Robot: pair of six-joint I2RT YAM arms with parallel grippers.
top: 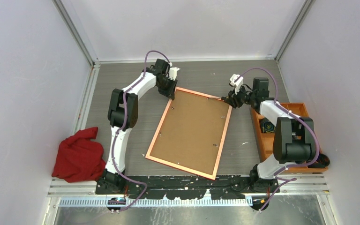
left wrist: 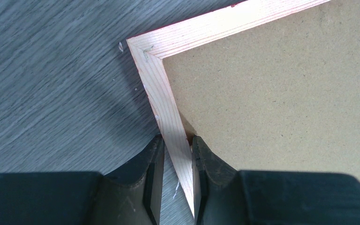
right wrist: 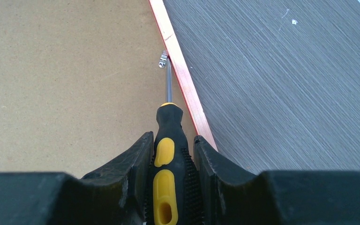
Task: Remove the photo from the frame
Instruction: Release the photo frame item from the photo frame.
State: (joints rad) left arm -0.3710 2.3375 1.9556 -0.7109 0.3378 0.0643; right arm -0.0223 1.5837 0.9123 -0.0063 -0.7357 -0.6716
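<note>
The frame (top: 161, 123) lies face down in the middle of the table, its pale rail (left wrist: 161, 89) around a brown backing board (top: 192, 129). The photo is hidden under that board. My left gripper (top: 171, 91) is at the frame's far left corner, and in the left wrist view it (left wrist: 177, 145) is shut across the rail. My right gripper (top: 229, 99) is at the far right corner. It (right wrist: 171, 143) is shut on a black-and-yellow screwdriver (right wrist: 168, 119), whose tip rests at a small metal clip (right wrist: 162, 60) beside the rail (right wrist: 187, 89).
A crumpled red cloth (top: 78, 154) lies at the near left beside the left arm's base. An orange compartment tray (top: 267, 136) with dark items stands at the right, partly behind the right arm. Pale walls close in the table on three sides.
</note>
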